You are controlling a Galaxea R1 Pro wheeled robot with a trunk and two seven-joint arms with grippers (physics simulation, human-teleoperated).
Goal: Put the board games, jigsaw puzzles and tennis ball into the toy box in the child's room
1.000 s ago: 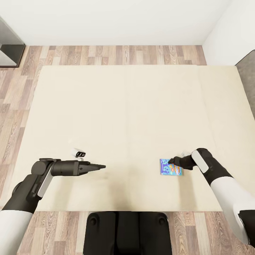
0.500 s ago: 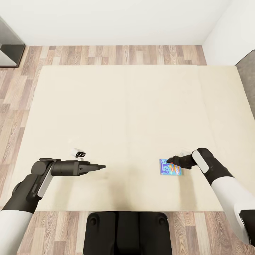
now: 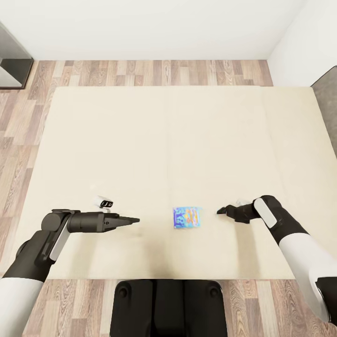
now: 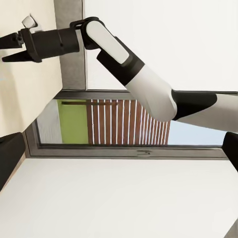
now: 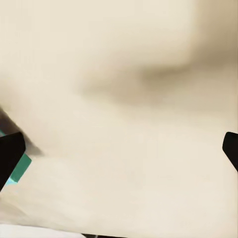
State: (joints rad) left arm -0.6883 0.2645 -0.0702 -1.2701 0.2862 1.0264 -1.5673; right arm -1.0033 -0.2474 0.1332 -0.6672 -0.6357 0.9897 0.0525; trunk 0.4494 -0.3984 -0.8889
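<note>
1. The small blue board game point(image 3: 187, 217) lies flat on the bed point(image 3: 168, 140), between my two grippers, touching neither.
2. My right gripper point(image 3: 221, 211) is spread and empty; my left gripper point(image 3: 135, 219) is spread open.
3. I judge the box light, stiff and thin, prone to sliding on the mattress; I'd pinch across its short edges.

Both hands point(image 3: 132, 219) point(image 3: 221, 211) empty, inward-pointing
</note>
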